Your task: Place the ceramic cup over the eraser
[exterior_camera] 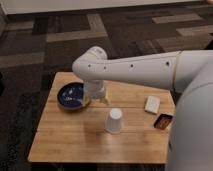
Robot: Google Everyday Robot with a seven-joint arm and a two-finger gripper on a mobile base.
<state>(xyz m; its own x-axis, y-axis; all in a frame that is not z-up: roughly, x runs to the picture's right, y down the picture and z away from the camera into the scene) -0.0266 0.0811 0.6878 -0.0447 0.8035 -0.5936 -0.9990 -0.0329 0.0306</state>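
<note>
1. One wooden counter (75, 142) stands on a dark patterned carpet (45, 30). It carries five loose things.
2. One ceramic cup (114, 120), plain white, stands upright near the middle of the counter, a little toward the near edge. Its narrower end is up. Nothing touches it.
3. One eraser (163, 121), a small dark block with an orange-brown rim, lies flat at the right end of the counter. It is to the right of the cup and well apart from it, close beside the robot's white body (192, 125).
4. One white flat block (152, 104) lies just beyond the eraser on its far side, near it but apart.
5. One dark blue bowl (71, 96) sits on the left part of the counter, to the far left of the cup.
6. One white arm (135, 70) reaches in from the right, across the far half of the counter, and bends downward.
7. One gripper (100, 98) hangs at the end of the arm, just beside the bowl's right rim and on the far left of the cup. It does not touch the cup.
8. The fingers stand apart and hold nothing.
</note>
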